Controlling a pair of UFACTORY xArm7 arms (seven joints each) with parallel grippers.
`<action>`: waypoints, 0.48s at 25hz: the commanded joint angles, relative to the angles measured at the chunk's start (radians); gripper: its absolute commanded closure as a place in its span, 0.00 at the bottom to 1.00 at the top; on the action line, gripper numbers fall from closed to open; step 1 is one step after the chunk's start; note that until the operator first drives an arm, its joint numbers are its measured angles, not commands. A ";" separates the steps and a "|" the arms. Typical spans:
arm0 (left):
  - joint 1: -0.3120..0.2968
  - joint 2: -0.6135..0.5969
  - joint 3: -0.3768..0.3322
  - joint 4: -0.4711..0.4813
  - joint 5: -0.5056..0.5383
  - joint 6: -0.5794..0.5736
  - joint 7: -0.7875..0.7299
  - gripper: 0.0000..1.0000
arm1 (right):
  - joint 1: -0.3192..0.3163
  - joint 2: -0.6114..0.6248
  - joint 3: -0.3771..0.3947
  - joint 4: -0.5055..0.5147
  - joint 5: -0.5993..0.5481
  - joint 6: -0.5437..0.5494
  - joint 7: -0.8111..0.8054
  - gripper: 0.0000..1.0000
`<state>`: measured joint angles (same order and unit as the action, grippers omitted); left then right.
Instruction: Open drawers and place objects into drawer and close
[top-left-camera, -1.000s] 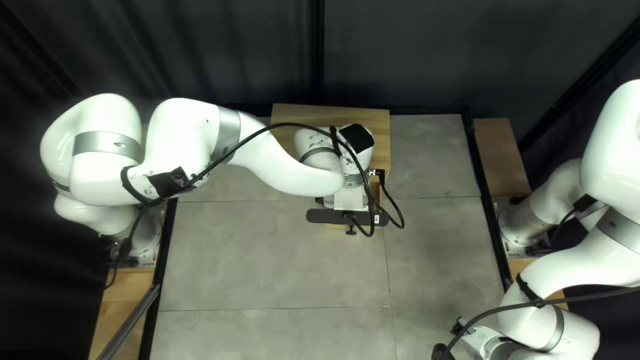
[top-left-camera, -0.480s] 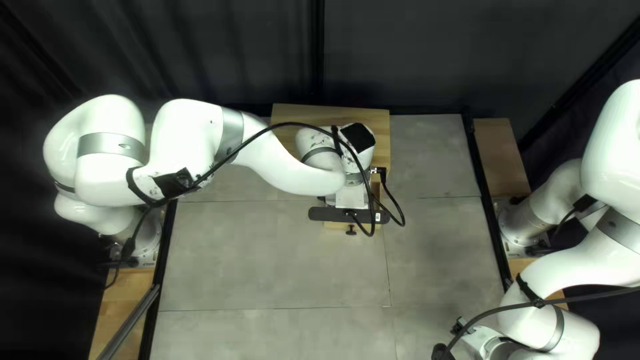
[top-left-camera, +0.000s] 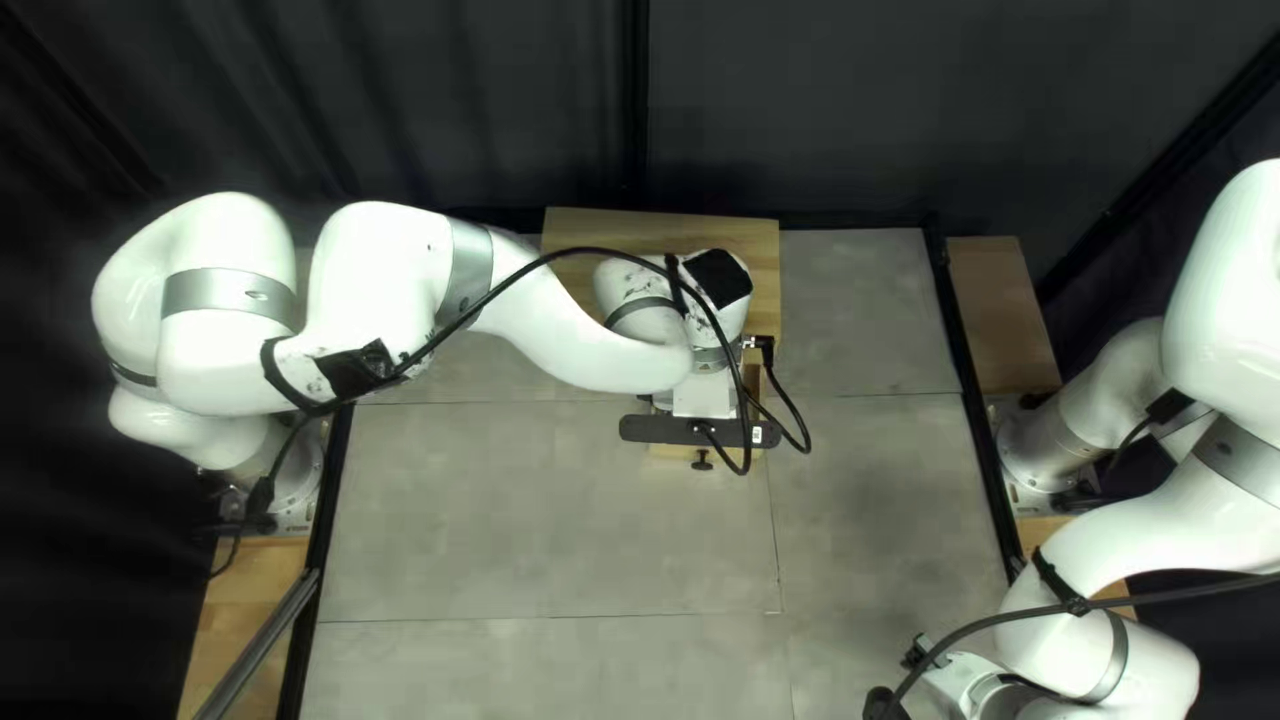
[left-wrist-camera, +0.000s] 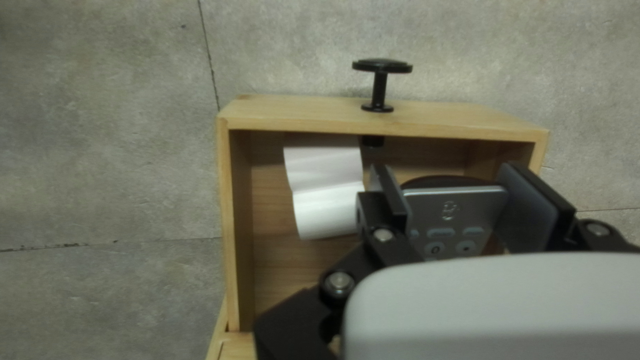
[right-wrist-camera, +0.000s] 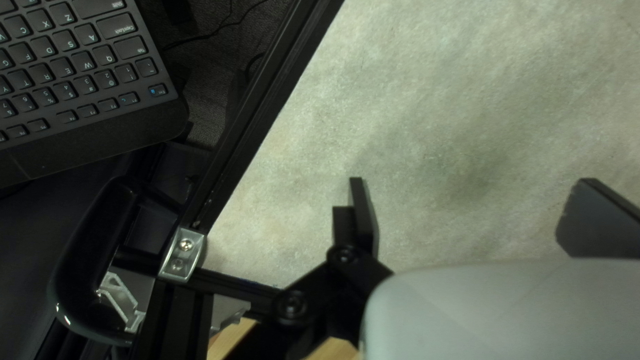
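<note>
Flat silver-grey device with small round and oblong buttons (left-wrist-camera: 427,208): stood tilted, button face toward the left wrist camera, one straight edge catching the light; its lower part was hidden.
Device's place: between the fingers of the left gripper (top-left-camera: 703,396), over the open pale wooden drawer (left-wrist-camera: 230,233).
Left jaws: clasped on the device, one finger against each side.
Crumpled white paper-like piece (left-wrist-camera: 327,193): lay in the drawer, beside the left gripper, curled, smooth and bright, with a crease across its middle; a finger overlapped its edge.
Dark curved shape (left-wrist-camera: 443,181): showed just beyond the device; too covered to identify.
Round black knob on a short stem (left-wrist-camera: 380,87): stuck out from the drawer's front.
Pale wooden cabinet (top-left-camera: 740,234): stood by the table's far edge, largely covered by the white left arm (top-left-camera: 567,334).
In the way: the black camera bar (top-left-camera: 660,430) and looping black cable (top-left-camera: 460,316) crossed the drawer and cabinet area in the top left view.
Right gripper (top-left-camera: 954,680): near the table's near edge; jaws spread wide, holding nothing, over the grey table (right-wrist-camera: 433,120).
Beside the right gripper: a black metal rail (right-wrist-camera: 257,127), with a black keyboard (right-wrist-camera: 67,67) beyond it.
Count: one device, one paper-like piece, one open drawer, one knob, one cabinet, one keyboard, two arms.
</note>
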<state>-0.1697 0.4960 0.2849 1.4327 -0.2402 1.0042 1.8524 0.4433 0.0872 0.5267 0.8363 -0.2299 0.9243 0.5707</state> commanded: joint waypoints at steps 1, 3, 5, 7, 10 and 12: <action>-0.005 0.002 0.005 -0.001 0.008 -0.001 -0.012 1.00 | 0.000 0.000 0.000 0.000 0.000 0.000 0.000 0.00; -0.006 0.006 0.007 0.003 0.011 -0.002 -0.017 1.00 | 0.000 0.000 0.000 0.000 0.000 0.000 0.000 0.00; -0.007 0.009 0.009 0.006 0.014 -0.001 -0.022 0.96 | 0.000 0.000 0.000 0.000 0.000 0.000 0.000 0.00; -0.008 0.011 0.010 0.010 0.015 0.002 -0.028 0.25 | 0.000 0.000 0.000 0.000 0.000 0.000 0.000 0.00; -0.009 0.013 0.013 0.015 0.016 0.009 -0.040 0.00 | 0.000 0.000 0.000 0.000 0.000 0.000 0.000 0.00; -0.013 0.012 0.015 0.017 0.020 0.012 -0.048 0.41 | 0.000 0.000 0.000 0.000 0.000 0.000 0.000 0.00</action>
<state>-0.1792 0.5090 0.2979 1.4475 -0.2236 1.0129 1.8124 0.4433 0.0872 0.5267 0.8363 -0.2299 0.9243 0.5707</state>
